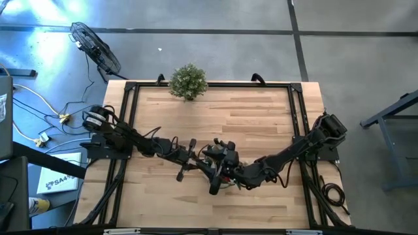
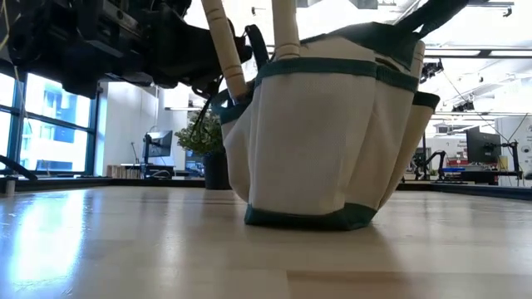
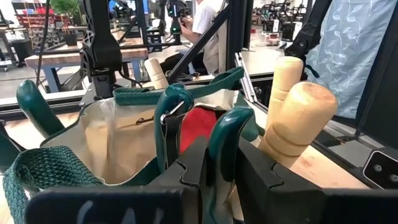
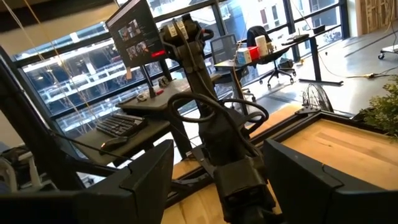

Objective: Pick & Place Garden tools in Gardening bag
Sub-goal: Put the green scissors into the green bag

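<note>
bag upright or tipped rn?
Upright: the gardening bag stands, its base flat on the table; wooden handles poke out.

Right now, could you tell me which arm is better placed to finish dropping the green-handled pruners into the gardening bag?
The left. Its gripper is shut on the green-handled pruners right at the gardening bag mouth. The right gripper is open, empty and faces away from the bag.

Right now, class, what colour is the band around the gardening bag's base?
Dark green on the gardening bag; clearest in the low view.
</note>
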### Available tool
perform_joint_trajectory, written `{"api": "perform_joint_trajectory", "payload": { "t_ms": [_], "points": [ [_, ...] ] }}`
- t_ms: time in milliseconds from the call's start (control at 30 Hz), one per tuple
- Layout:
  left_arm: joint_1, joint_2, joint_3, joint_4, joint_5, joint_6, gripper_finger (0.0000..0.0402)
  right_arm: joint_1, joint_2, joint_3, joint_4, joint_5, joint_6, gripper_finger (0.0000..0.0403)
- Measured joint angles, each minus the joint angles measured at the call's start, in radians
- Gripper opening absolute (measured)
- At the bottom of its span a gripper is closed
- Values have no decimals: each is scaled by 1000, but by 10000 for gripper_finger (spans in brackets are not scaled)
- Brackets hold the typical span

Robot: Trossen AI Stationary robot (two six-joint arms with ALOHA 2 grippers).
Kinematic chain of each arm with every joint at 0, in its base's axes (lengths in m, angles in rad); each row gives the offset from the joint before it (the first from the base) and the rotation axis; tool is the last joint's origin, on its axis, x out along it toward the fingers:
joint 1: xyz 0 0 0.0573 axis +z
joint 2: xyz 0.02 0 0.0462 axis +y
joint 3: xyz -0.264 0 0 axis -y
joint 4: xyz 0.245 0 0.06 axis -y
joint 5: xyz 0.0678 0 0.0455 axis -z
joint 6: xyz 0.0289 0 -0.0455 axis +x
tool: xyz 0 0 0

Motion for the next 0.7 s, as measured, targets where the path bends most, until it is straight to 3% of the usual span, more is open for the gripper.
{"api": "perform_joint_trajectory", "payload": {
  "t_ms": [133,367,700],
  "points": [
    [0,0,0,-1,-11,-6,56,2,0,0,-14,-1,0,238],
    [0,3,-2,-9,-20,-8,141,2,0,0,-18,-1,0,238],
    [0,3,-2,34,-29,-8,146,3,0,0,-18,-27,0,238]
  ]
}}
